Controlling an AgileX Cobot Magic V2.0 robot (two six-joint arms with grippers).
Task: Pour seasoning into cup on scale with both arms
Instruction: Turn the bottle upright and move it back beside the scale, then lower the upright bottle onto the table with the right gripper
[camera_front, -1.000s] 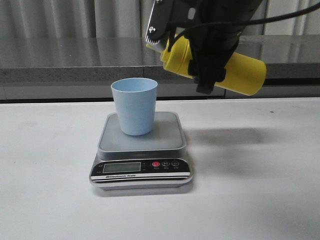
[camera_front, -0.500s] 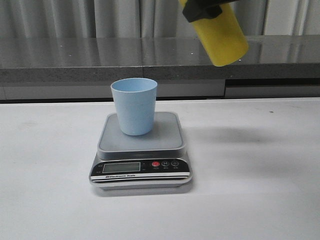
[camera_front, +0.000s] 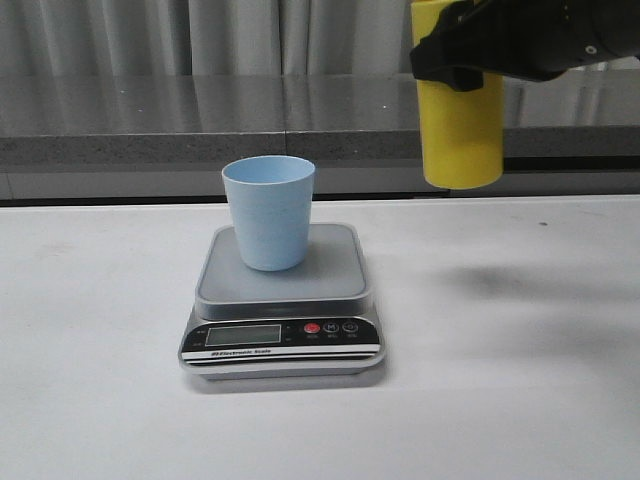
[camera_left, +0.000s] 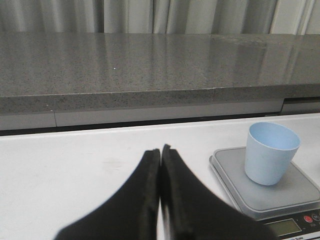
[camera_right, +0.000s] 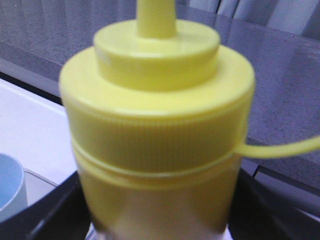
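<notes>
The left gripper (camera_left: 160, 155), jaws pressed together on nothing, is hovering left of the scale (camera_front: 283, 290) bearing the cup (camera_front: 268, 211), while right of the scale the right gripper (camera_front: 470, 60) is clasping the seasoning bottle (camera_front: 460, 130), now upright after tilting, its tether visible only from the right wrist.

Only readable print sits on the scale (camera_front: 283, 315), front view: small white wording along black front panel (camera_front: 282, 334), below LCD display (camera_front: 243, 335), approx. "Electronic Scale", w/ tiny logo mark ahead of it. LCD blank, no digits legible. Right of display, a red button (camera_front: 311, 328) plus two round buttons (camera_front: 340, 327) w/ symbols too small to read; faint captions under them illegible too. Left wrist view catches just a corner of same panel, nothing legible there. Cup (camera_front: 268, 212) and yellow bottle (camera_front: 460, 110) plain, no label or brand showing.
</notes>
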